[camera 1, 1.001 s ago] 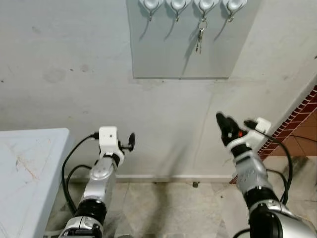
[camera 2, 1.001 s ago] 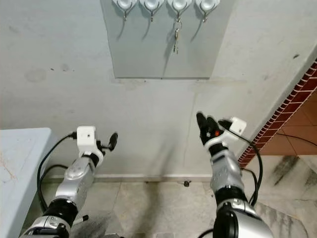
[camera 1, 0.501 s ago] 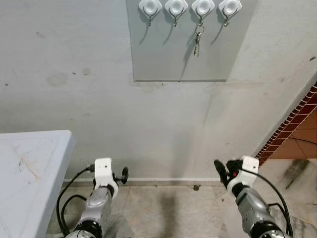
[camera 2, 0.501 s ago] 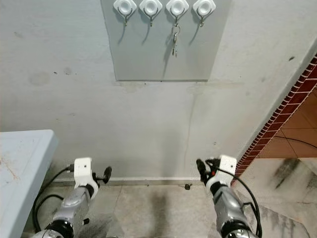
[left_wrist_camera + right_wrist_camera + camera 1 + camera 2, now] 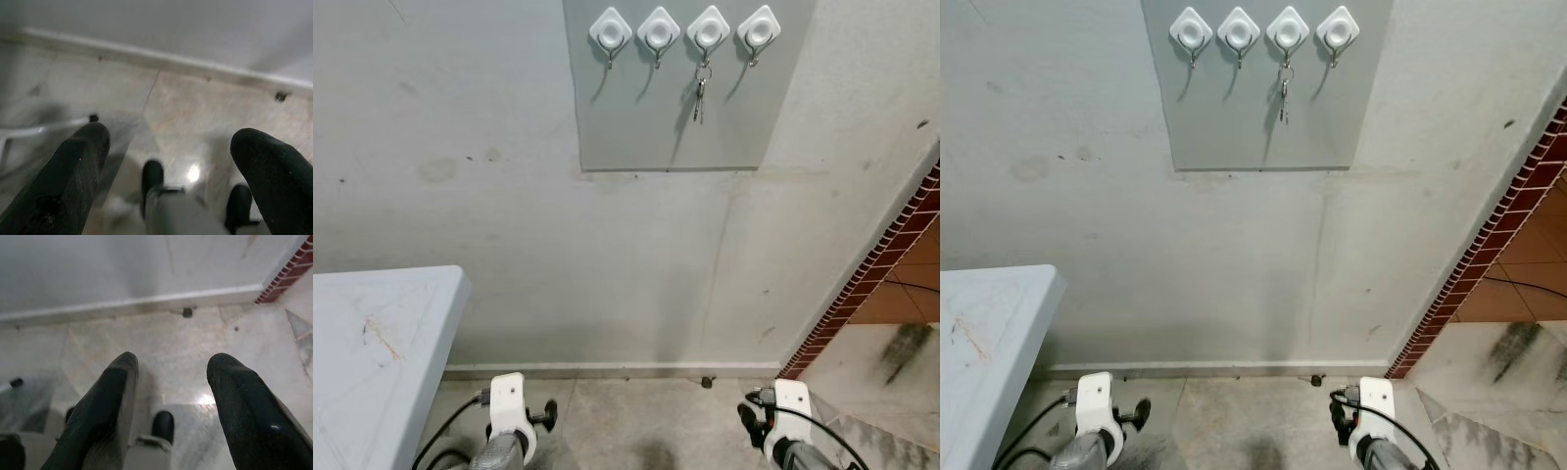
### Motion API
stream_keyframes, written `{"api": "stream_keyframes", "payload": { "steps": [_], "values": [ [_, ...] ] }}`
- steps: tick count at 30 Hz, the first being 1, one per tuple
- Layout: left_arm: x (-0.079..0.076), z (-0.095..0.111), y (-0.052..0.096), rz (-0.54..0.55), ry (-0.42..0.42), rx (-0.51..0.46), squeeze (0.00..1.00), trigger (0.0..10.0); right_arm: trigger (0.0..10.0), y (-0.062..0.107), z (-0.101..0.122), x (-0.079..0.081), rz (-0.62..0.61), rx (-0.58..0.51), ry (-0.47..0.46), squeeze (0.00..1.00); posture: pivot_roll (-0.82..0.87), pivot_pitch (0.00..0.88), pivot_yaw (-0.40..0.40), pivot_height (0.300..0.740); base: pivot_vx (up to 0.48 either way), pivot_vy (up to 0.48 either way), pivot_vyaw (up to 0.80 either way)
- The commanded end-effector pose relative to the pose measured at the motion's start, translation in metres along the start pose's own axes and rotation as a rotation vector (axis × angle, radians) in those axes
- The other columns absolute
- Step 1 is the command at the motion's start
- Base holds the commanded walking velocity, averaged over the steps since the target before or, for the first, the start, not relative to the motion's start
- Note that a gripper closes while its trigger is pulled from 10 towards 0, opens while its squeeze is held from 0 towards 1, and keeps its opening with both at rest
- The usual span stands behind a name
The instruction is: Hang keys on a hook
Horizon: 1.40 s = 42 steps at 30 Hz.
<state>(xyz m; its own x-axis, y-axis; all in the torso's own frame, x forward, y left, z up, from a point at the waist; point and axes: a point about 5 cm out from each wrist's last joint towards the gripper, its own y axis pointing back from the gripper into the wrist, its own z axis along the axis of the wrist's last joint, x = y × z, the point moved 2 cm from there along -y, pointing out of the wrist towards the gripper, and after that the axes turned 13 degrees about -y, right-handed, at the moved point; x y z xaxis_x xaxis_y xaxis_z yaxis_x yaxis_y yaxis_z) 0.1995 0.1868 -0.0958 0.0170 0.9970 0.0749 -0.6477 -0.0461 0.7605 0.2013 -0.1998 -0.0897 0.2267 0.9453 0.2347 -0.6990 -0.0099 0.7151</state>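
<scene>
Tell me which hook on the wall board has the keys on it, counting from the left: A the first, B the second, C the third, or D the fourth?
C: the keys dangle from the third hook, while the other three white hooks on the grey board hold nothing.

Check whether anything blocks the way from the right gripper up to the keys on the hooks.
Nothing visible does. The keys hang from the third hook on the grey board; the right gripper is low near the floor, with bare wall between.
</scene>
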Motion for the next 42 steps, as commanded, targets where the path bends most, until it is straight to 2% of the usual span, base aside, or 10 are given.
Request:
{"api": "stream_keyframes", "payload": {
  "steps": [1, 5, 10, 24, 42],
  "values": [
    [-0.001, -0.006, 0.001, -0.001, -0.005, 0.025, 0.00, 10.0, 10.0, 0.004, -0.015, -0.004, -0.026, 0.057, 0.024, 0.00, -0.03, 0.000, 0.025, 0.740, 0.000, 0.000, 0.00],
    [-0.007, -0.008, 0.002, -0.032, -0.017, 0.017, 0.00, 10.0, 10.0, 0.009, -0.027, -0.014, -0.061, 0.099, 0.060, 0.00, -0.02, 0.000, 0.021, 0.740, 0.000, 0.000, 0.00],
    [-0.014, -0.011, 0.003, -0.059, -0.047, 0.022, 0.00, 10.0, 10.0, 0.013, -0.035, -0.020, -0.085, 0.129, 0.045, 0.00, -0.02, 0.000, 0.020, 0.740, 0.000, 0.000, 0.00],
    [-0.014, -0.019, 0.005, -0.068, -0.061, 0.038, 0.00, 10.0, 10.0, 0.012, -0.036, -0.016, -0.081, 0.134, 0.052, 0.00, -0.03, 0.000, 0.030, 0.740, 0.000, 0.000, 0.00],
    [-0.008, -0.006, 0.001, -0.060, -0.068, 0.013, 0.00, 10.0, 10.0, 0.012, -0.039, -0.014, -0.086, 0.144, 0.045, 0.00, -0.04, 0.000, 0.039, 0.740, 0.000, 0.000, 0.00]
  ]
}}
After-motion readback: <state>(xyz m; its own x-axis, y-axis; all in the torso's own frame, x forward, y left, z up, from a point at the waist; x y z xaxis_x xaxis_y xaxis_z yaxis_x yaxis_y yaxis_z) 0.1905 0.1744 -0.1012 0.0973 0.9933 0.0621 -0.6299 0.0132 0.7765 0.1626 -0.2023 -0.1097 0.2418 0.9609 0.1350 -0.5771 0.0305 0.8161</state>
